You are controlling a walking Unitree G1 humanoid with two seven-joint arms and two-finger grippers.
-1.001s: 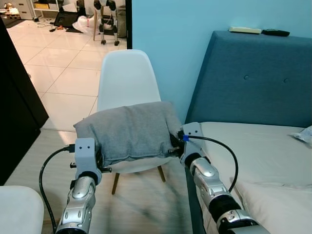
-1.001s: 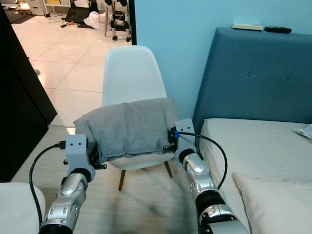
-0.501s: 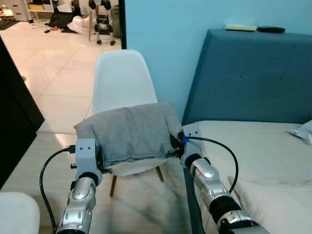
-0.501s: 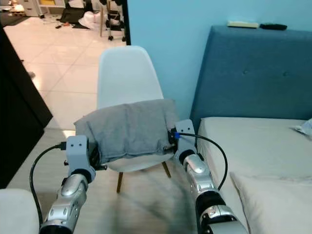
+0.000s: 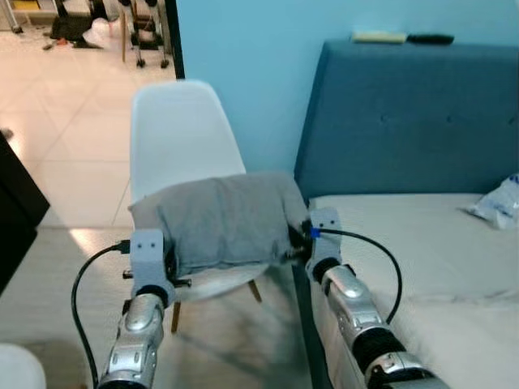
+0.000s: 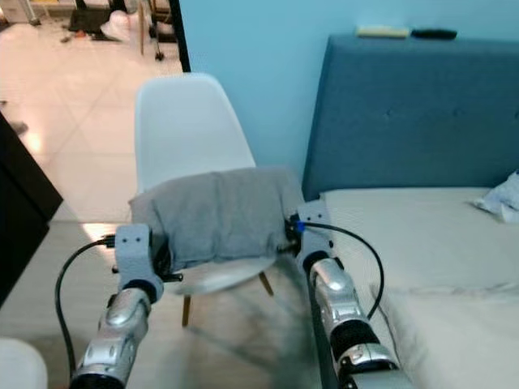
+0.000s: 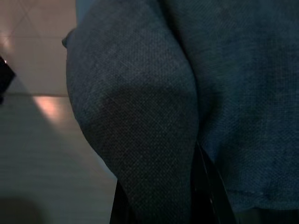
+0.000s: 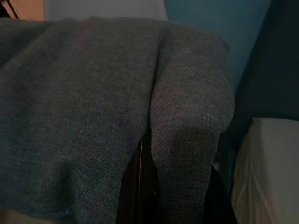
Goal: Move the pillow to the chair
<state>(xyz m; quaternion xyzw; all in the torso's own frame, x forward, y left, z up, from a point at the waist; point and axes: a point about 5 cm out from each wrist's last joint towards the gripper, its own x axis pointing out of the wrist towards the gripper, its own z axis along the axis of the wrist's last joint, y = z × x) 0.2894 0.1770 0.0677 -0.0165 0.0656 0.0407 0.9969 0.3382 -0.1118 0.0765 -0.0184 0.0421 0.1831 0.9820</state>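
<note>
A grey pillow [image 5: 223, 219] hangs in the air between my two arms, just in front of and above the seat of a white chair [image 5: 174, 134]. My left gripper [image 5: 166, 261] is shut on the pillow's left end, and my right gripper [image 5: 293, 241] is shut on its right end. Both wrist views show the grey fabric [image 7: 140, 107] bunched around black fingers [image 8: 142, 186]. The pillow covers most of the chair seat [image 5: 219, 279] from view.
A bed with a beige sheet [image 5: 422, 251] and a blue headboard [image 5: 413, 113] stands to the right, against a light blue wall. A white bag [image 5: 496, 203] lies on the bed. Tiled floor stretches left toward a doorway, with dark furniture [image 5: 16, 203] at the left edge.
The camera has shifted, so the chair and bed now sit further left in the picture. Both grippers still hold the pillow in front of the chair.
</note>
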